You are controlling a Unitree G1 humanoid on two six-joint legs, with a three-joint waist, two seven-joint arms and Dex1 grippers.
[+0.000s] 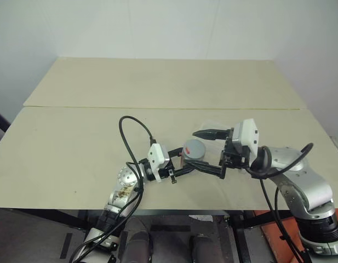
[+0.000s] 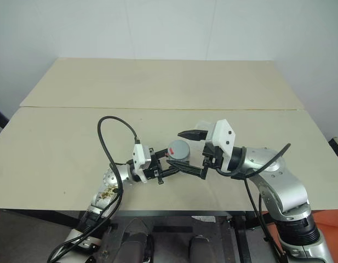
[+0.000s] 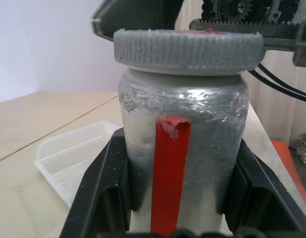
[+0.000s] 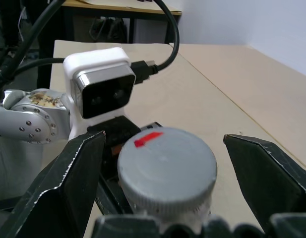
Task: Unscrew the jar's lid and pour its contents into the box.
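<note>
The jar (image 3: pixel 205 124), silvery with a vertical red stripe, stands upright between the fingers of my left gripper (image 1: pixel 186 163), which is shut on its body below the lid. The ribbed grey lid (image 4: pixel 166 166) with a small red mark sits on top of the jar. My right gripper (image 1: pixel 197 151) reaches in from the right. It is open, with one finger (image 4: pixel 68 183) on each side of the lid and a gap to each. The clear plastic box (image 3: pixel 73 158) lies on the table just behind the jar.
The pale table (image 1: pixel 75 137) is made of two boards with a seam across the middle. A black cable (image 1: pixel 130 131) loops up from my left wrist. The table's front edge runs just below both arms.
</note>
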